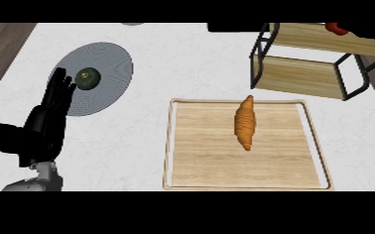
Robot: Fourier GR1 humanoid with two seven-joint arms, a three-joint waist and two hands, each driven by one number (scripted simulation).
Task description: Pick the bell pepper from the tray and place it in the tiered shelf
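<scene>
Croissant [245, 122] lies on tray [178, 178]; no writing visible

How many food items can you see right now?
3: a croissant lying on the wooden tray, a green avocado on the grey plate, and a red item, partly cut off, on the shelf top tier. Others may be out of view.

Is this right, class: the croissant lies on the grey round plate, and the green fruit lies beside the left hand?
Not quite. The head view shows the croissant on the wooden tray, not the grey round plate. The green fruit does lie beside the left hand.
</scene>
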